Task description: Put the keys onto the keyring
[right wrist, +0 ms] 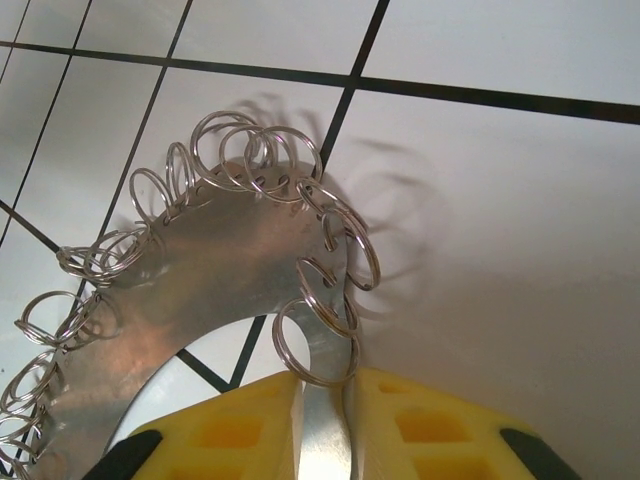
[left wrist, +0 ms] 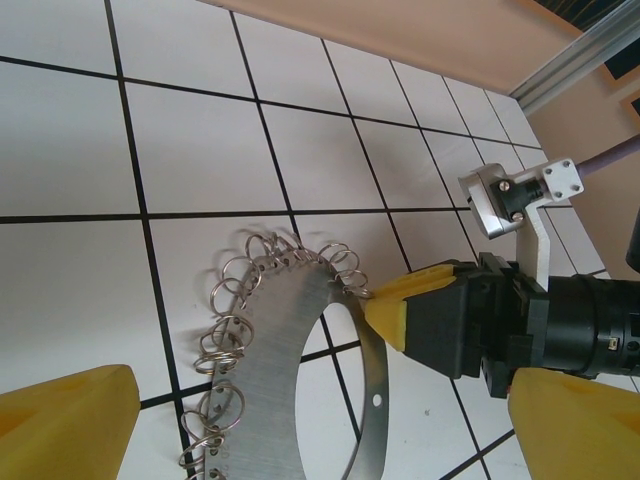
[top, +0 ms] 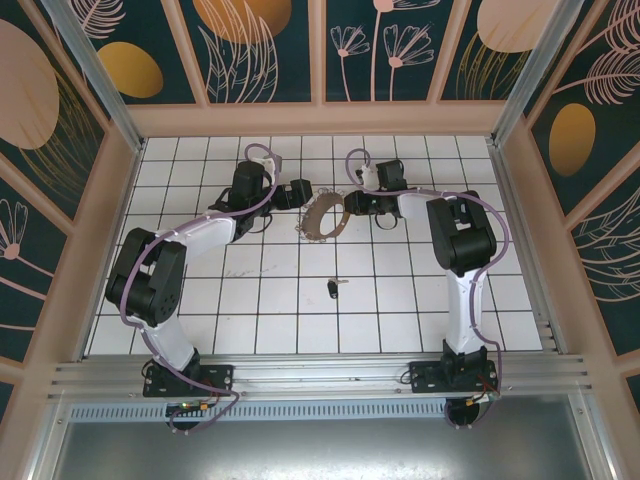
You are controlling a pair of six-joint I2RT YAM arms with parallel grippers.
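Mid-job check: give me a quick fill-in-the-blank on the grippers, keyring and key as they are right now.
1. The right gripper is shut on the keyring, whose outer edge carries many small split ____.
2. The left gripper hovers beside the keyring, its jaws ____.
3. The key lies loose on the tiles; its head is ____.
Missing: rings; open; black.

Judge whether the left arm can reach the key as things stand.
Probably yes: the left gripper is open and empty, the key lies alone on bare tiles, and only the keyring, clamped by the right gripper, needs skirting.
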